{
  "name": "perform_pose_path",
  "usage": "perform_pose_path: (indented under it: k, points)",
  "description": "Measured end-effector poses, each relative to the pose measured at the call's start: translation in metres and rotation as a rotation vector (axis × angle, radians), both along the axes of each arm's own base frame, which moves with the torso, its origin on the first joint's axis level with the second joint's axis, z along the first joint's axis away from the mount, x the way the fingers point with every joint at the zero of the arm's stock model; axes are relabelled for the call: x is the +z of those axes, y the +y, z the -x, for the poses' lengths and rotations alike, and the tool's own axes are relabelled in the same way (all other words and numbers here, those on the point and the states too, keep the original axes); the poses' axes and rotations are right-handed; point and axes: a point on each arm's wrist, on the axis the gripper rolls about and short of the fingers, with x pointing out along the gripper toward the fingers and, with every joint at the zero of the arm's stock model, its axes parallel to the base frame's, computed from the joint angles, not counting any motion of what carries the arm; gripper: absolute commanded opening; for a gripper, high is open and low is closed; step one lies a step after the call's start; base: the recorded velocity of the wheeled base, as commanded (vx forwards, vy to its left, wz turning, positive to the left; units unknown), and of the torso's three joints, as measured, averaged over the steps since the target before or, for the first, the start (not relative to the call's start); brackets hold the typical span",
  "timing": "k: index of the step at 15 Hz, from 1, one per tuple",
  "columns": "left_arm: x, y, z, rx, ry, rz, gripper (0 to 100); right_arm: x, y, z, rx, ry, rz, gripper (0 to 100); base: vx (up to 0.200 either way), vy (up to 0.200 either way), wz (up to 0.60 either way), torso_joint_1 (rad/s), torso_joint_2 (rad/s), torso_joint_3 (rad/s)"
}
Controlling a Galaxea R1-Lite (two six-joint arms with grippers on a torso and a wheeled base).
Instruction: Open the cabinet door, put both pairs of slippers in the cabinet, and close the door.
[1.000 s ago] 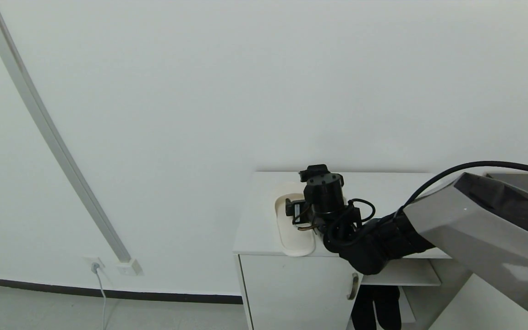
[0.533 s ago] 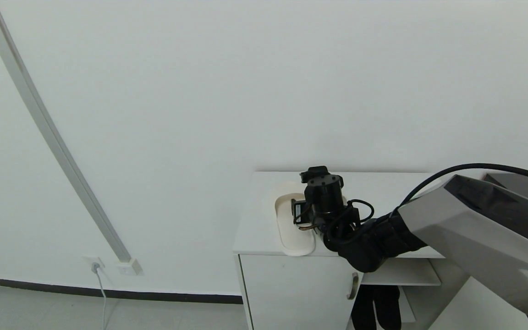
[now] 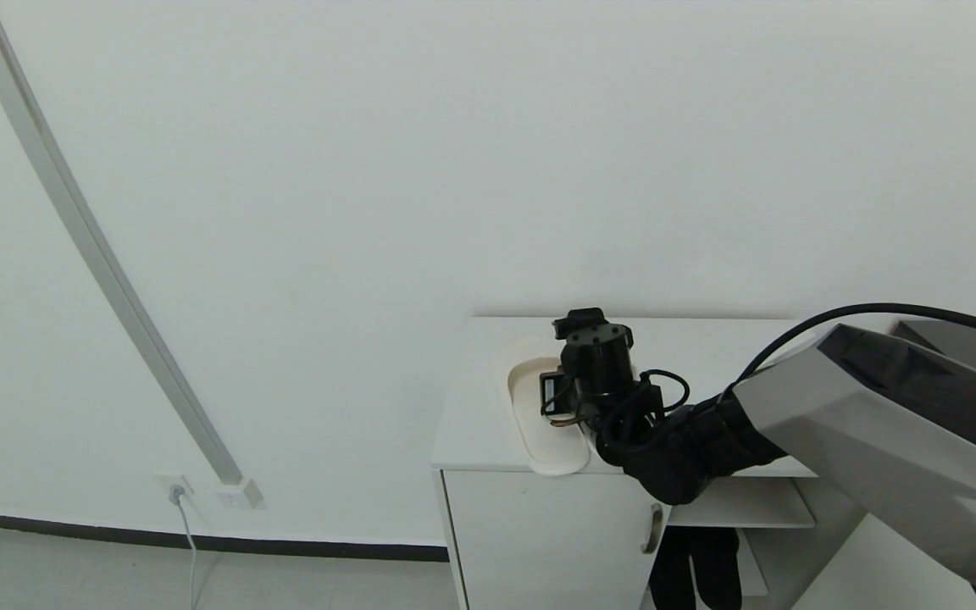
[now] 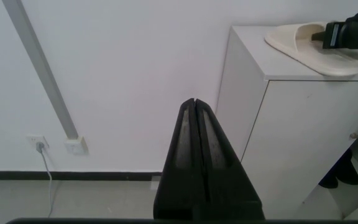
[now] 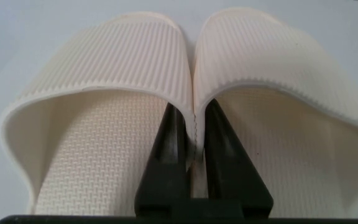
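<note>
A pair of cream slippers (image 3: 539, 424) lies on top of the white cabinet (image 3: 539, 534), heels at its front edge. My right gripper (image 3: 552, 398) comes from the right and is shut on the two inner strap edges, pinched together (image 5: 194, 118); the left slipper (image 5: 104, 124) and right slipper (image 5: 291, 112) lie on either side of the fingers. From the left wrist view the cream slippers (image 4: 309, 43) and the right gripper (image 4: 348, 34) sit on the cabinet top (image 4: 278, 62). My left gripper (image 4: 194, 102) is shut with nothing in it, held out in front of the cabinet, above the height of its top.
A pair of black slippers (image 3: 695, 568) stands inside the cabinet under a shelf (image 3: 742, 504). A door with a curved handle (image 3: 651, 527) covers the cabinet's left half. A wall socket (image 3: 174, 490) and a slanted cable duct (image 3: 98, 246) are on the wall to the left.
The right gripper has closed on the inner strap edges of the cream slippers. The left gripper's state has not changed.
</note>
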Motion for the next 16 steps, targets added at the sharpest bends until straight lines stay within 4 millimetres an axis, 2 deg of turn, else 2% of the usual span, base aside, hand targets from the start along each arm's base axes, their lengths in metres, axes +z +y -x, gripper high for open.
perform_pose_path:
  k: [2, 4, 6, 9, 11, 16]
  points:
    - [0.0, 0.0, 0.0, 0.0, 0.0, 0.0, 0, 0.008, -0.002, 0.001, 0.0, -0.012, -0.01, 0, 0.0, 0.0, 0.0, 0.0, 0.0, 0.0]
    - [0.0, 0.0, 0.0, 0.0, 0.0, 0.0, 0, 0.028, -0.007, 0.007, 0.03, -0.033, -0.037, 0, 0.0, 0.0, 0.0, 0.0, 0.0, 0.0]
    - [0.0, 0.0, 0.0, 0.0, 0.0, 0.0, 0, 0.049, -0.019, 0.022, 0.08, -0.041, -0.055, 0, 0.0, 0.0, 0.0, 0.0, 0.0, 0.0]
    - [0.0, 0.0, 0.0, 0.0, 0.0, -0.001, 0, 0.069, -0.042, 0.051, 0.152, -0.028, -0.06, 0, 0.0, 0.0, 0.0, 0.0, 0.0, 0.0]
    - [0.0, 0.0, 0.0, 0.0, 0.0, 0.0, 0, 0.075, -0.057, 0.076, 0.191, -0.008, -0.054, 0, 0.0, 0.0, 0.0, 0.0, 0.0, 0.0]
    - [0.0, 0.0, 0.0, 0.0, 0.0, 0.0, 0, 0.066, -0.085, 0.134, 0.252, 0.064, -0.01, 0, 0.0, 0.0, 0.0, 0.0, 0.0, 0.0]
